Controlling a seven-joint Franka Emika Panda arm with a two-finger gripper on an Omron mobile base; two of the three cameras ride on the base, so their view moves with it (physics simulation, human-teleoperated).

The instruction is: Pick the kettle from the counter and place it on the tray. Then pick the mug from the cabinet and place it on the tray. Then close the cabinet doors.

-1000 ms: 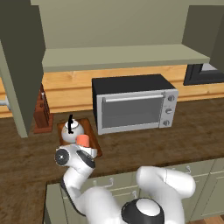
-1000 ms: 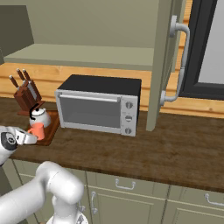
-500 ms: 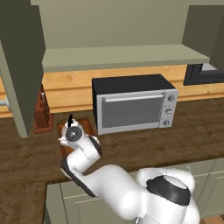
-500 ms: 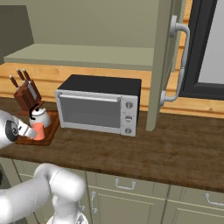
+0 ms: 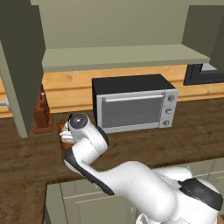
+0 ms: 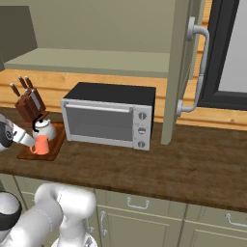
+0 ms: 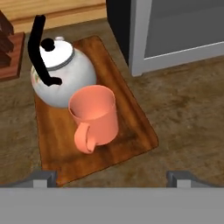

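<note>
The claw [image 7: 112, 177] hangs with its jaws spread wide and nothing between them, just above the near edge of the tray [image 7: 131, 111]. Ahead of the claw the mug [image 7: 94, 116] stands upright on the tray, its handle turned back toward the claw. The kettle [image 7: 61, 72] sits just beyond the mug, touching it or nearly so. The tray lies on the bench [image 7: 188, 113], with the oven [image 6: 108, 116] off to one side.

A kitchen: dark wood counter [image 6: 183, 169], toaster oven [image 6: 108, 116], knife block [image 6: 29, 102] and olive-green wall cabinet [image 5: 118, 52].
</note>
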